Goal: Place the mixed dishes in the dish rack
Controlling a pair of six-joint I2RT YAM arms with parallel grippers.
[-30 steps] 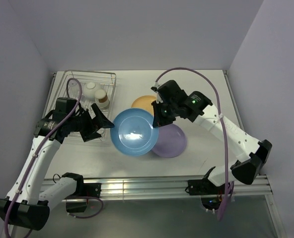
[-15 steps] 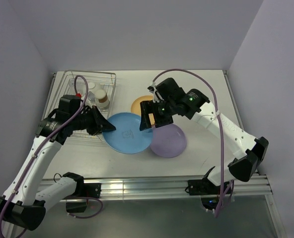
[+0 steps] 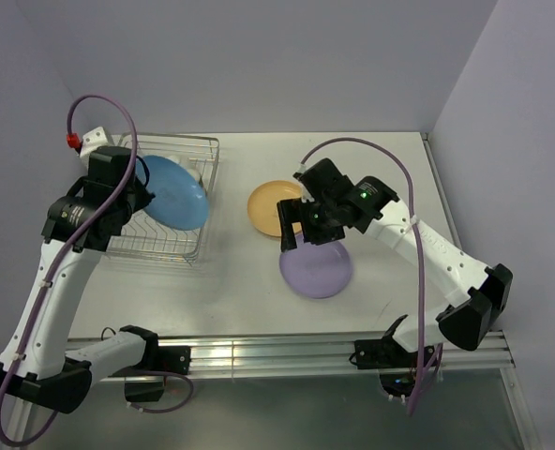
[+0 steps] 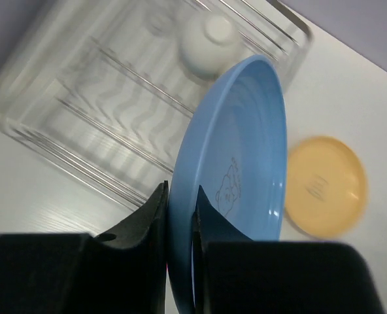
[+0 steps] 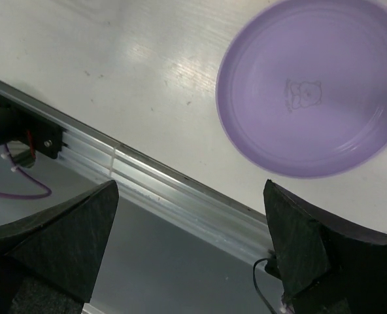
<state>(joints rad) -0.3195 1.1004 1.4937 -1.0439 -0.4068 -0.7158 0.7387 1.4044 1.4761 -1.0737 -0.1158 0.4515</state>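
My left gripper (image 3: pixel 144 199) is shut on the rim of the blue plate (image 3: pixel 174 190), holding it tilted on edge over the dish rack (image 3: pixel 201 255). In the left wrist view both fingers pinch the blue plate (image 4: pixel 239 150) at the left gripper (image 4: pixel 180 197), with the dish rack (image 4: pixel 63 124) below and a white bowl (image 4: pixel 210 39) inside it. The yellow-orange plate (image 3: pixel 266 204) and the purple plate (image 3: pixel 317 269) lie flat on the table. My right gripper (image 3: pixel 292 221) hovers open above them with nothing held. The right wrist view shows the purple plate (image 5: pixel 311 91) beyond the right gripper (image 5: pixel 190 186).
The metal rail (image 5: pixel 174 193) at the table's near edge runs under the right gripper in its wrist view. The yellow-orange plate (image 4: pixel 324 186) lies right of the rack. Walls close the table at the back and both sides.
The left gripper closed on the blue plate and carried it left and up from the table's middle to over the rack. The right gripper let go, opened and stayed over the purple plate.
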